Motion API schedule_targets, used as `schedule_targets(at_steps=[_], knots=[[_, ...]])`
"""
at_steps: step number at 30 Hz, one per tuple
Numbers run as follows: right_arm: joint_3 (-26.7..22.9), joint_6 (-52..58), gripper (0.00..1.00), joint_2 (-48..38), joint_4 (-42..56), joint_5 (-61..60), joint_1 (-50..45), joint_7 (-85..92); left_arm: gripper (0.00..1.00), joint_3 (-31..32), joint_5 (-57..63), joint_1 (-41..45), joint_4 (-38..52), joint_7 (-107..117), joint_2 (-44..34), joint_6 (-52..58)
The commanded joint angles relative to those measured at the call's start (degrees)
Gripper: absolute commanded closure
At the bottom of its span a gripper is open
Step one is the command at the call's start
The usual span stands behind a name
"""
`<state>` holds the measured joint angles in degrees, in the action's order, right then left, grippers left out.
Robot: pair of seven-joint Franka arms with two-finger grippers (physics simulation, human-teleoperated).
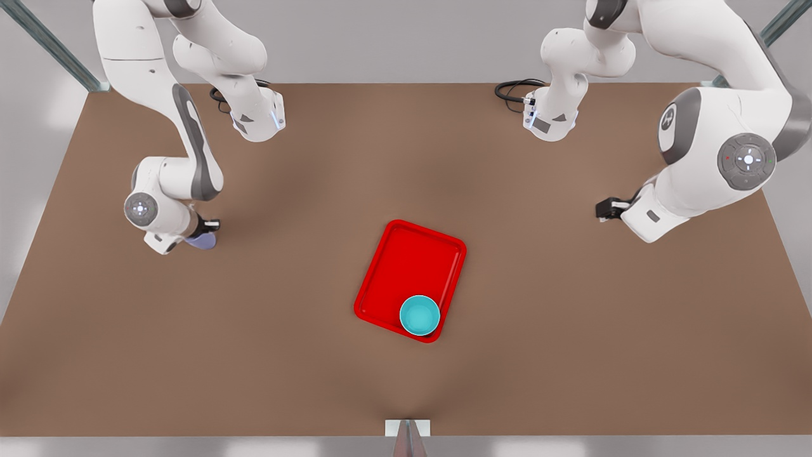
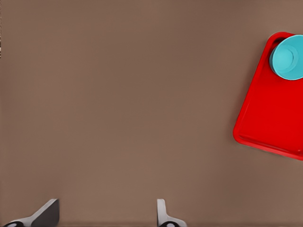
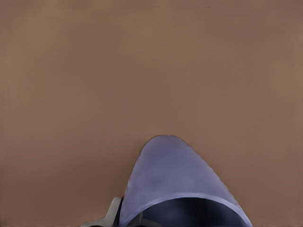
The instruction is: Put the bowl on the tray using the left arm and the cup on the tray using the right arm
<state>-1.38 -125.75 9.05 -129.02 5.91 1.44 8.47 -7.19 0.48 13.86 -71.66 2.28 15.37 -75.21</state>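
While the bowl (image 1: 419,315) already sits in a corner of the tray (image 1: 406,260), the left gripper (image 2: 106,215) hangs spread and empty off to the side. The right gripper (image 1: 206,231) seems clamped around the cup (image 3: 177,189), well apart from the tray, presumably ready to carry.

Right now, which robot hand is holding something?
The right gripper, at the front view's left: its fingers clamp the lavender cup. The left gripper, at the front view's right, is open and empty.
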Motion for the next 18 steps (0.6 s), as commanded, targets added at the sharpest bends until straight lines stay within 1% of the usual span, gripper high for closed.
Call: schedule_targets(at_steps=[1, 3, 5, 7, 8, 10, 13, 18], knots=[[0.15, 4.11, 0.79, 0.00, 5.08, 0.59, -5.46, 2.52, 0.00, -0.02, 0.05, -0.06, 0.03, -1.49, 0.01, 0.15], [0.06, 7.62, 0.79, 1.05, 13.34, 0.59, -15.13, 1.81, 0.00, -0.02, -0.04, -0.06, 0.12, -1.49, 0.01, 0.15], [0.06, 7.89, 0.79, 4.57, 23.28, 0.50, -27.97, 1.81, 0.00, -0.02, -0.04, 0.03, 0.12, -1.49, 0.01, -0.02], [-0.29, 7.80, 0.79, 7.47, 28.73, -0.02, -35.97, 1.81, 0.00, 0.07, -0.04, 0.03, 0.12, -1.49, 0.01, -0.02], [-0.29, 7.80, 0.79, 10.45, 33.04, -0.11, -41.42, 0.32, 0.00, 0.07, -0.04, 0.03, 0.12, -1.49, 0.01, 0.07], [-0.38, 7.80, 0.79, 16.08, 40.25, 0.15, -48.45, -1.79, 0.00, 0.07, -0.04, 0.03, 0.12, -1.49, 0.01, 0.07], [-0.29, 7.71, 0.79, 21.44, 44.29, 0.06, -56.28, -12.95, 0.00, 0.07, 0.05, 0.03, 0.12, -1.49, 0.01, 0.07], [-0.38, 6.48, 0.79, 26.19, 44.29, 0.33, -56.72, -13.39, 0.00, 0.07, 0.05, 0.03, 0.12, -1.49, 0.01, 0.15]])
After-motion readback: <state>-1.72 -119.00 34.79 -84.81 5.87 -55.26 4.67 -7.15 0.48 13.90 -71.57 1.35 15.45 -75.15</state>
